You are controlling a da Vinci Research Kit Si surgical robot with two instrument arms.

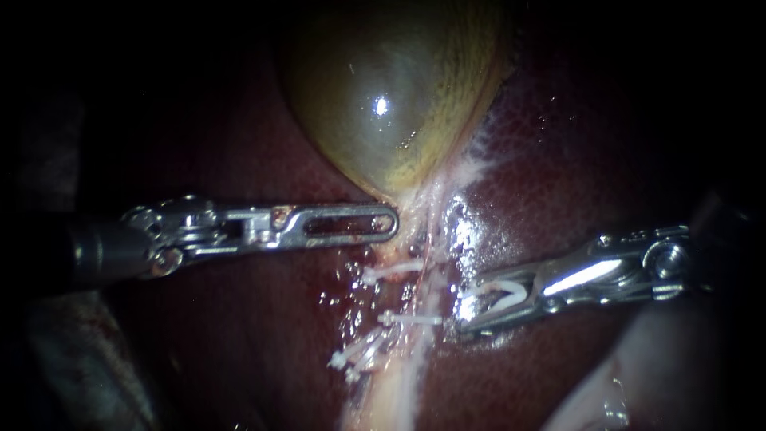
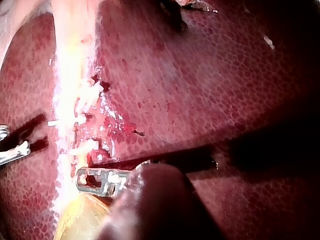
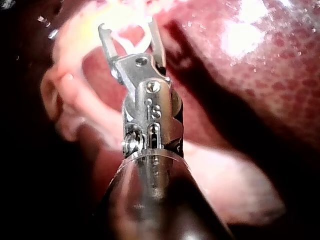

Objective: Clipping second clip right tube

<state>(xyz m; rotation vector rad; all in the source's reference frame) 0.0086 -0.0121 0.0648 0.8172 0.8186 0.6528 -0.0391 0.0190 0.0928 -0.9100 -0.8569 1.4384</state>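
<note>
The yellow-green gallbladder point(image 1: 383, 104) hangs above the dark red liver point(image 1: 574, 160). Pale tubes point(image 1: 423, 263) run down from its neck and carry white clips point(image 1: 392, 271), point(image 1: 411, 319), point(image 1: 355, 355). My right instrument point(image 1: 467, 307) comes in from the right, its jaws spread around a white clip point(image 1: 499, 294) loaded between them. The jaw tips sit just right of the pale tubes, beside the middle clip. In the right wrist view the same jaws point(image 3: 127, 25) hold the clip point(image 3: 137, 45) before pale tissue. My left instrument point(image 1: 391, 223) lies level, jaws together, tip just under the gallbladder's neck.
Wet liver point(image 2: 200, 90) fills the left wrist view, with the clipped pale strand point(image 2: 75, 90) ahead of my left instrument point(image 2: 92, 179) and my right instrument's tips point(image 2: 12, 150) beyond it. Pale fatty tissue point(image 1: 638, 375) lies under the right shaft.
</note>
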